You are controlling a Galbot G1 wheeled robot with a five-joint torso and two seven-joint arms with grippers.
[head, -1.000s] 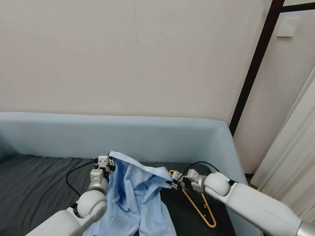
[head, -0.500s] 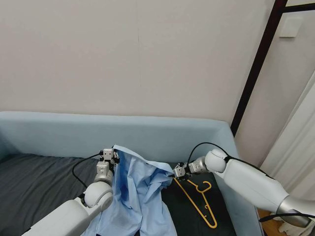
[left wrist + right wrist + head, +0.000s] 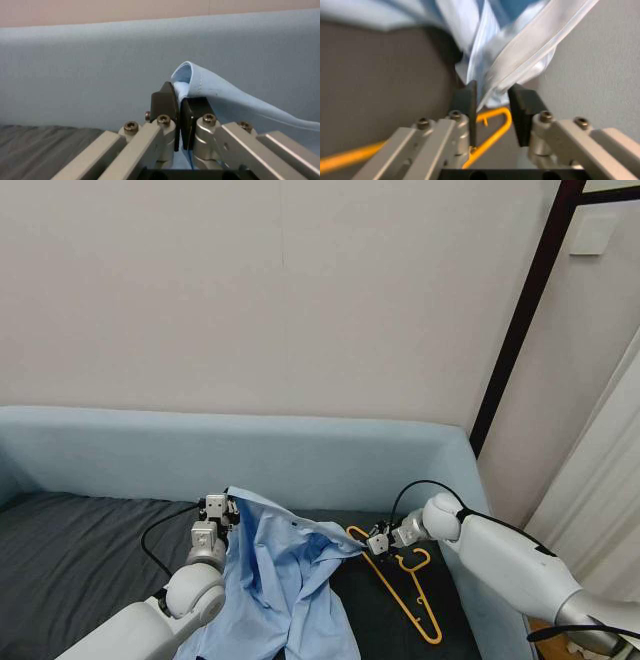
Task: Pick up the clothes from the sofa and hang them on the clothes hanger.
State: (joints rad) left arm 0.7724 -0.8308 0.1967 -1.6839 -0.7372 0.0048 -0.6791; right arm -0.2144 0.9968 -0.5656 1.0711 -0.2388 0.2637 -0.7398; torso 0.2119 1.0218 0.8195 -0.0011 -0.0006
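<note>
A light blue shirt (image 3: 285,575) hangs spread between my two grippers above the dark seat of the sofa (image 3: 80,560). My left gripper (image 3: 222,510) is shut on the shirt's upper edge; in the left wrist view its pads (image 3: 170,107) pinch the folded hem (image 3: 200,84). To the right, my right gripper (image 3: 372,542) is opening and letting go of the other end, and a bunched fold of fabric (image 3: 495,82) sits between its fingers (image 3: 469,98). A yellow clothes hanger (image 3: 410,585) lies flat on the seat just below and right of that gripper, also visible as the hanger (image 3: 492,131) under the right wrist.
The sofa's pale blue backrest (image 3: 300,455) runs behind both grippers, and its right armrest (image 3: 470,510) rises beside the right arm. A dark door frame (image 3: 515,330) and a white curtain (image 3: 600,520) stand to the right. The dark seat stretches away on the left.
My right gripper has moved right and slightly down toward the hanger, pulling the shirt's edge wider. The left gripper has held its grip and shifted only slightly.
</note>
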